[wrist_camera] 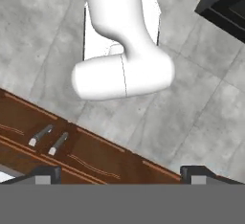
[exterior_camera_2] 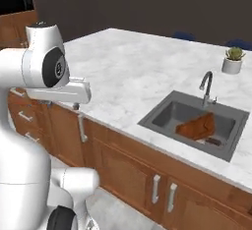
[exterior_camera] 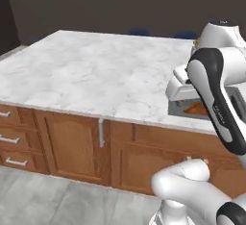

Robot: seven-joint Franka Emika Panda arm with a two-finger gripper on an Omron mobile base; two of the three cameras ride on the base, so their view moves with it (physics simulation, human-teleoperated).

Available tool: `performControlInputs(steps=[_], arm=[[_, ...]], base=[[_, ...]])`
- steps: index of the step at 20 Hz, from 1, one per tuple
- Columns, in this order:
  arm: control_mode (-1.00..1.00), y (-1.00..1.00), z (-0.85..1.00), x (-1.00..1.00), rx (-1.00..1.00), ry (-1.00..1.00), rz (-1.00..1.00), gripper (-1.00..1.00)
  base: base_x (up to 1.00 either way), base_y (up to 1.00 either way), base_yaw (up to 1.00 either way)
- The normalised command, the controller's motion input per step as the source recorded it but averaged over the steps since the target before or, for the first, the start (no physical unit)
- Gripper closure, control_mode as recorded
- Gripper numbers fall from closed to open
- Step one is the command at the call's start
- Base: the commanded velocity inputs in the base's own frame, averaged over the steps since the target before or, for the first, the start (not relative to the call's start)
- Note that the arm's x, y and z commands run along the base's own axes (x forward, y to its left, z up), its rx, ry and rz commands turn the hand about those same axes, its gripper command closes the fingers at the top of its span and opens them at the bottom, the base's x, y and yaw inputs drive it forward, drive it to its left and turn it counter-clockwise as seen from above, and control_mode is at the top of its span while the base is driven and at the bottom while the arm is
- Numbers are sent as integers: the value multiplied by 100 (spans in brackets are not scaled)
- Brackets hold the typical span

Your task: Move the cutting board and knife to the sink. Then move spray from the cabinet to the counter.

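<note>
The cutting board (exterior_camera_2: 198, 126) leans tilted inside the sink (exterior_camera_2: 162, 112), below the faucet; a corner of it shows past the arm (exterior_camera: 196, 107). A small dark brown piece (exterior_camera_2: 212, 140) on the basin floor beside it looks like the knife's handle. My hand (exterior_camera_2: 74, 90) hangs at the counter's (exterior_camera_2: 128, 62) front edge, left of the sink and pointing down. In the hand view my gripper (wrist_camera: 119, 175) is open with nothing between its fingertips (wrist_camera: 45, 174), looking at the floor and drawer fronts. The spray is out of view.
A faucet (exterior_camera_2: 206, 86) stands behind the sink and a small potted plant (exterior_camera_2: 232, 59) sits at the far right. The white marble counter (exterior_camera: 96, 70) stretches left over brown drawers (exterior_camera: 14, 142). A grey tiled floor (wrist_camera: 43, 36) lies below.
</note>
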Motion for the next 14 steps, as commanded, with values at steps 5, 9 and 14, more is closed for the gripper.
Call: performControlInputs(steps=[5,9,14], arm=[[100,0,0,0,0,0,0,-100],[100,0,0,0,0,0,0,-100],[100,0,0,0,0,0,0,-100]], base=[[-20,17,100],[32,7,90],[99,9,64]])
